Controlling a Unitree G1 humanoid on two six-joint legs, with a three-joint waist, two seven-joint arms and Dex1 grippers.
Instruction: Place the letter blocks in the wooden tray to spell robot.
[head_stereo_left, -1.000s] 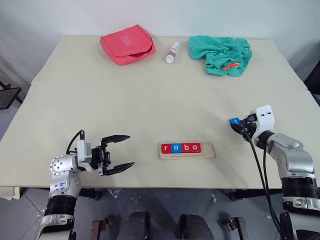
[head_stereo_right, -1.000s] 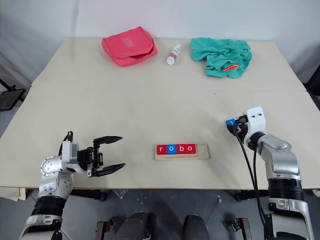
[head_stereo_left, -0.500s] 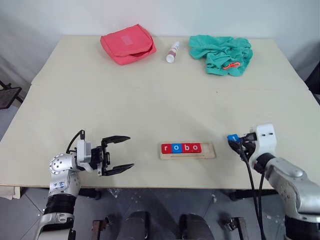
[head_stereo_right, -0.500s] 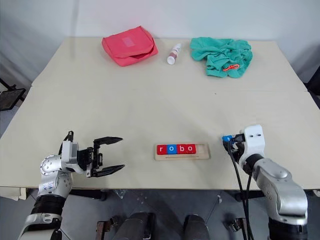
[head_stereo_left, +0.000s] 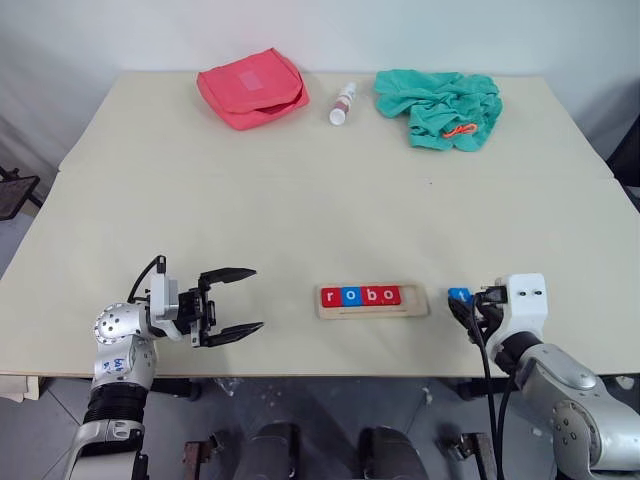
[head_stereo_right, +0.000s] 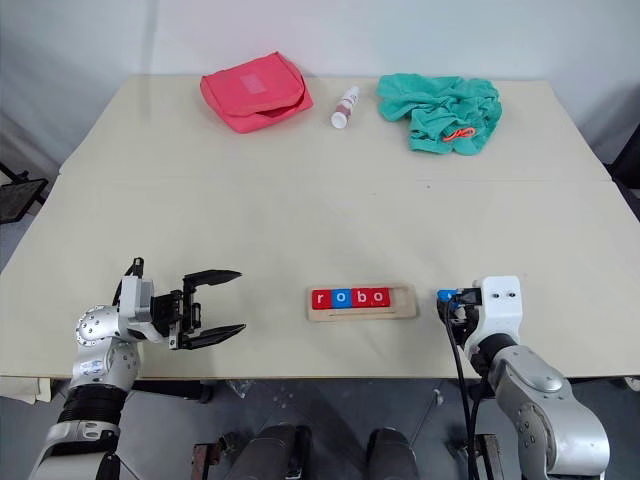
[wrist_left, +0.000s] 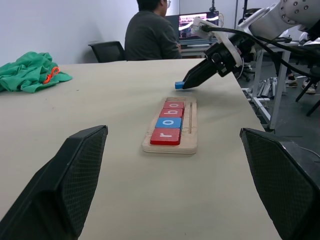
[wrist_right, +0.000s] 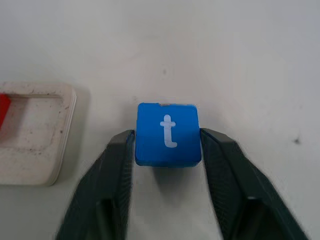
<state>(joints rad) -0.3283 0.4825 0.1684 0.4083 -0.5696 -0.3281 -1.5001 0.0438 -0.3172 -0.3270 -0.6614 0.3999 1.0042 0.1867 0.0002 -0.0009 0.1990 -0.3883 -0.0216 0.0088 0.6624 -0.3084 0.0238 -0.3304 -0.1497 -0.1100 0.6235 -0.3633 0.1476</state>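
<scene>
The wooden tray (head_stereo_left: 414, 299) lies near the table's front edge. Its groove holds several letter blocks (head_stereo_left: 361, 296), red, blue, red, red, reading r, o, b, o. The slot at its right end is bare (wrist_right: 35, 125). My right gripper (head_stereo_left: 462, 303) is just right of that end, low over the table, its fingers (wrist_right: 116, 155) pressed on both sides of a blue block (wrist_right: 168, 134) marked t. I cannot tell whether the block touches the table. My left gripper (head_stereo_left: 258, 299) hangs open and empty to the left of the tray, pointing at it.
A pink pouch (head_stereo_left: 252, 88), a small bottle (head_stereo_left: 342, 104) and a crumpled teal cloth (head_stereo_left: 438, 106) lie along the far edge. Bare tabletop spreads between them and the tray. A seated person (wrist_left: 150, 35) shows beyond the table's right side.
My right gripper has carried the blue t block back toward the front edge and leftward, down to just beside the tray's right end. The left gripper has stayed put.
</scene>
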